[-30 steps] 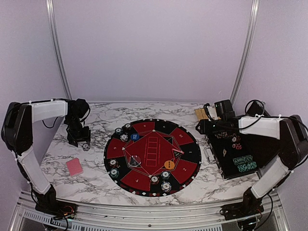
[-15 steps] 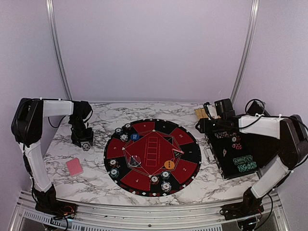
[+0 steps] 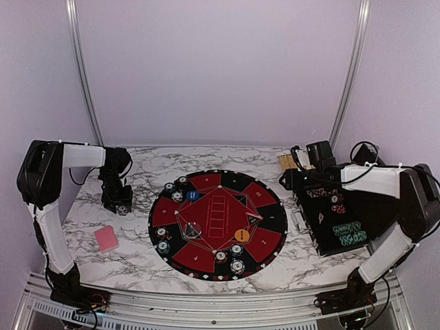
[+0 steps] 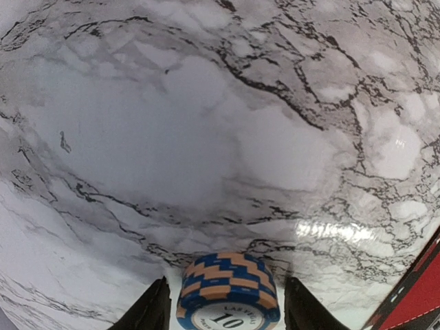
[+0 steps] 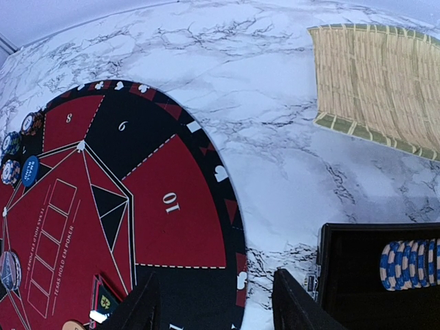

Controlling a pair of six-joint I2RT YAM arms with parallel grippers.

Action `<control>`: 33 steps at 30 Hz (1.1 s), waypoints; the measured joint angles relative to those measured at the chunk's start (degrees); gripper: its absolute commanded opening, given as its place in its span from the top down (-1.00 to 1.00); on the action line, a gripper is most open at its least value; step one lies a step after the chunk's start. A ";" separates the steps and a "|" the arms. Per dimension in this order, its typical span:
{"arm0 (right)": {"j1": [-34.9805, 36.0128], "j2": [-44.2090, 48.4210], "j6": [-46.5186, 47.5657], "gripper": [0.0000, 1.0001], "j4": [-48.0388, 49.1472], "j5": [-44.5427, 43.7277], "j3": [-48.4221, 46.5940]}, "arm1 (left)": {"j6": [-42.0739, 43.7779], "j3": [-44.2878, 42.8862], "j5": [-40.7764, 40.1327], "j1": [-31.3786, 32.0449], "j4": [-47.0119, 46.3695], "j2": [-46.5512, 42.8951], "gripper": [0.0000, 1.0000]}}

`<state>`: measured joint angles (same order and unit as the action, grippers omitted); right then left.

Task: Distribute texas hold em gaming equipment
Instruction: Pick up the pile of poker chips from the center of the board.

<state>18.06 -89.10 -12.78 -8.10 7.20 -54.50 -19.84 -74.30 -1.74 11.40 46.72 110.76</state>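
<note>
Where the left jaws hang: parted astride a blue-orange chip stack on the worktop, slim gaps either side.
Right jaws: wide apart, empty, over the mat edge.

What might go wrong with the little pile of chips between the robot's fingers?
1. The chip stack stands loose between the fingers of the left gripper, with thin gaps on each side. An off-centre squeeze might tip it and scatter chips across the table.
2. The mat lies close by, so sliding the stack that way could catch it on the mat's edge.
3. The pink card lies nearby on the marble, where a low arm swing might push it.
</note>
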 measured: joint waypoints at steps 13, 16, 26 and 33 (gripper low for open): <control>0.00 0.00 0.00 -0.08 -0.07 0.00 0.00 | 0.66 1.18 0.76 -0.04 -0.74 -0.22 0.16; 0.00 0.00 0.00 -0.08 -0.07 0.00 0.00 | 0.79 1.31 0.76 -0.04 -0.92 -0.33 0.21; 0.00 0.00 0.00 -0.08 -0.09 0.00 0.00 | 0.83 1.60 0.68 0.72 -1.18 -0.68 0.24; 0.00 0.00 0.00 -0.08 -0.09 0.00 0.00 | 0.79 1.36 0.79 2.86 -0.85 -0.81 0.25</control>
<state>18.06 -89.10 -12.78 -8.19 7.20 -54.50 -19.05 -72.95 -0.95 14.26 45.87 109.95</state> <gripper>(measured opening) 0.540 0.422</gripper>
